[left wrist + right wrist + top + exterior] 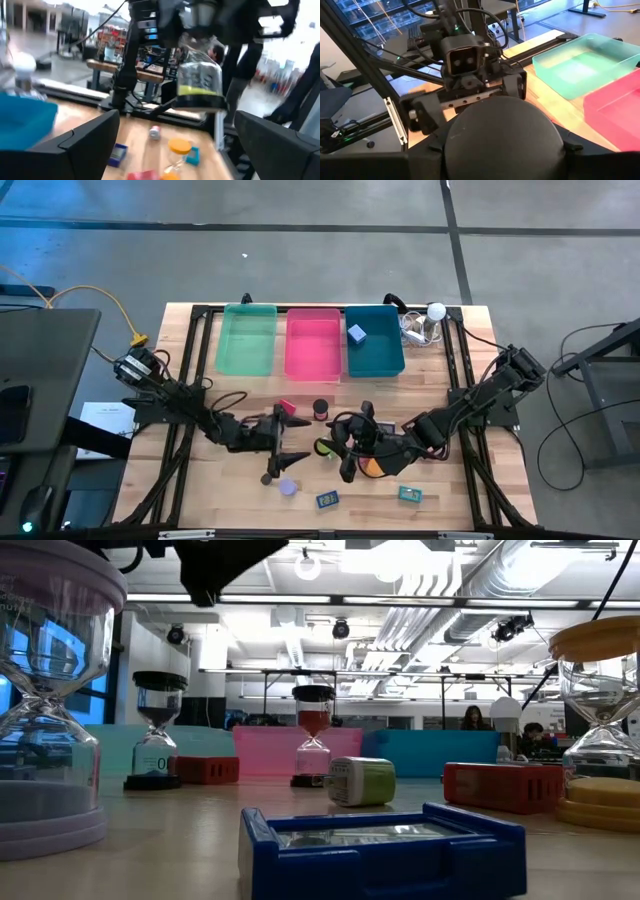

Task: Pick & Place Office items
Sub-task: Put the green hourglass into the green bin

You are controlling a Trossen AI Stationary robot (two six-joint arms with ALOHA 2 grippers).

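**Pass the held timer to the open left tool, then carry it over to a bin**

The desk (240, 502) holds three bins along the edge beyond both tools: the green bin (248, 340) ahead of the left tool, the pink bin (313, 346) ahead of the gap between the two, and the teal bin (374, 348) ahead of the right tool, with a blue block (357, 334) already in it.

The right tool (345, 446) is clamped part-way closed on a black-capped sand timer (199, 75) with lime sand, and holds it off the desk. The left tool (298, 440) faces it at close range with its fingers spread wide and nothing between them. The timer sits in the narrow space between the two tools.

As I judge it, the step in hand is the handover to the left tool. The grip looks to be high on the timer, so the glass hangs below; keep the wrist level and still so it does not swing. Hold the timer still for the left tool to grip, since the open fingers stand just beside it. Once the left tool has it, lift high enough to pass the bin wall, then lower it inside before letting go.

An orange timer (372, 467) stands just beside the right tool, on the side away from the bins. A lavender timer (288, 487) and a blue-framed block (327, 500) lie farther off on that same side
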